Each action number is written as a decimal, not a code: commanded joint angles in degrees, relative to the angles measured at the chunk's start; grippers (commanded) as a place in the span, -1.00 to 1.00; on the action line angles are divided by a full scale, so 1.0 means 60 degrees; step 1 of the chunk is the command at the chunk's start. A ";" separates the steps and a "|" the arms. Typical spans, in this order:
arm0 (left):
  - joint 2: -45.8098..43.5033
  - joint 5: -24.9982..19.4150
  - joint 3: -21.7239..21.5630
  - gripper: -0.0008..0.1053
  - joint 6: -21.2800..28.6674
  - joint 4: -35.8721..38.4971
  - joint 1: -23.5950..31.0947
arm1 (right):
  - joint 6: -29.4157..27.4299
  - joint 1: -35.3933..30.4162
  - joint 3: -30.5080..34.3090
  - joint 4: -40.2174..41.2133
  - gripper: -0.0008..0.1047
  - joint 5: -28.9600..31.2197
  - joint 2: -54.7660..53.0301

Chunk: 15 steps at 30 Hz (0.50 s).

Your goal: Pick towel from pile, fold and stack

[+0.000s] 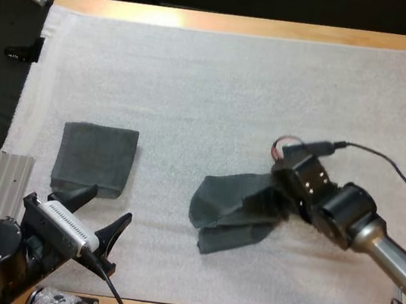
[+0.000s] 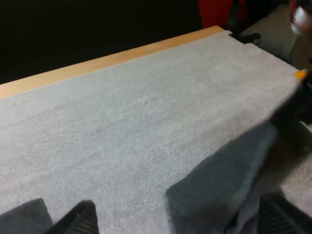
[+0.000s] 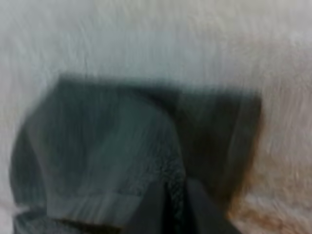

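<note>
Left arm: I have it raised at the near left corner of the table (image 1: 230, 23), wrist angled toward the far right.
Left jaws: my left gripper (image 1: 112, 203) is spread wide and holds nothing; its fingers (image 2: 78, 220) stand apart above the white mat (image 1: 220, 86).
Folded towel (image 1: 95, 159): flat on the mat's left side, its near edge at the left fingertips.
Crumpled towel (image 1: 236, 210): right of centre, toward the near side, well apart from the left jaws.
Right arm: reaching in raised from the near right, pointing left.
Right jaws: my right gripper (image 1: 281, 202) is closed on the crumpled towel's right end, cloth pinched between its fingers (image 3: 161, 207).
</note>
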 commanded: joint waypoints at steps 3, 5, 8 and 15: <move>0.0048 0.0028 -0.0029 0.24 -0.0084 0.0080 -0.0031 | 0.0166 -0.1123 -0.0227 -0.1096 -0.92 0.0182 0.0467; 0.0041 0.0039 -0.0039 0.24 -0.0075 0.0077 -0.0034 | 0.0194 -0.1543 -0.0290 -0.1272 -0.66 0.0161 0.0521; 0.0053 0.0039 -0.0046 0.24 -0.0107 0.0083 -0.0032 | 0.0236 -0.1885 -0.0439 -0.1479 -0.02 0.0026 0.0537; 0.0081 0.0091 -0.0048 0.24 -0.0124 0.0086 -0.0008 | -0.0020 -0.2025 -0.0787 -0.1299 0.50 -0.0416 0.0423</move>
